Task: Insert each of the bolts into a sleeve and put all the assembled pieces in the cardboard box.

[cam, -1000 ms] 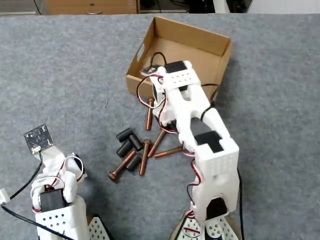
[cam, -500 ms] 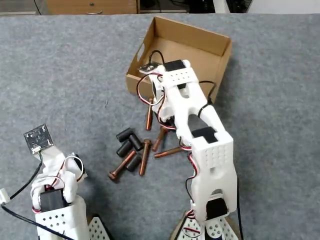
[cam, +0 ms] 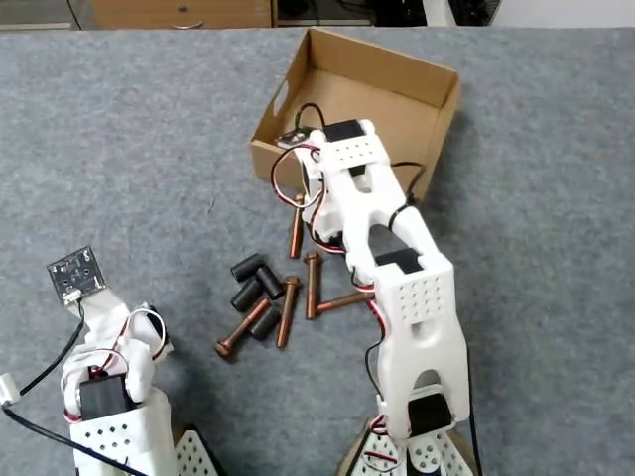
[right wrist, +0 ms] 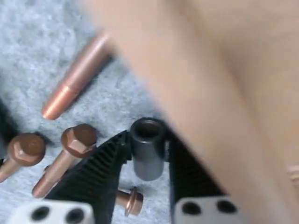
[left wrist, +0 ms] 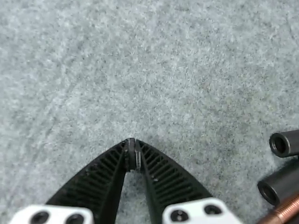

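**A:** Sleeve status, anyone? Where's it at?

**B:** It's clamped between the right gripper fingers, right by the near wall of the cardboard box at the table far edge.

**A:** And the rest?

**B:** Bolts and spare sleeves lie loose mid-table. Left gripper hangs by the near left corner, fingers pressed together on nothing.

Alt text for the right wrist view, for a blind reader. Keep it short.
The right gripper holds a black sleeve between its ribbed black fingers, the sleeve's open end facing the camera. Several copper bolts lie loose on the grey mat beyond it. A blurred tan surface, probably the cardboard box, runs close beside the gripper.
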`<action>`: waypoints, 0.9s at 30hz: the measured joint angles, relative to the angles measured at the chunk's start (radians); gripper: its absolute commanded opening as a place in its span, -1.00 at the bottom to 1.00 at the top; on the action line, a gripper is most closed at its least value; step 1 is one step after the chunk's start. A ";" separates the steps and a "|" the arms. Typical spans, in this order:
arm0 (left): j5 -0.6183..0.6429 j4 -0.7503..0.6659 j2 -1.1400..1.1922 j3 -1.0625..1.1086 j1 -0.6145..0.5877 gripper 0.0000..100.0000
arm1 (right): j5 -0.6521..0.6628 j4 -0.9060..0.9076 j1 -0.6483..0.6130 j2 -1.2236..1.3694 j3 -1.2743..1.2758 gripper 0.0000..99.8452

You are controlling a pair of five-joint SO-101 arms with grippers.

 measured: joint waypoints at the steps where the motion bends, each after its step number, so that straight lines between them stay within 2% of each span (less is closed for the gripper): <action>1: 0.000 0.000 0.000 0.000 0.000 -0.96 | 0.000 0.000 0.003 0.000 0.000 -0.98; 8: 0.000 0.000 0.000 0.000 0.000 -0.96 | -0.002 0.041 0.009 0.017 -0.035 -1.00; 12: 0.000 0.000 0.000 0.000 0.000 -0.96 | 0.002 0.152 0.003 0.032 -0.137 -1.00; 17: 0.014 0.002 0.000 0.000 0.000 -0.96 | -0.040 0.175 0.051 0.008 -0.281 -1.00; 22: 0.058 0.058 0.000 -0.068 0.000 -0.96 | -0.043 0.175 0.091 -0.149 -0.345 -1.00; 27: 0.058 0.040 0.000 -0.216 0.000 -0.96 | -0.043 0.175 0.183 -0.373 -0.356 -1.00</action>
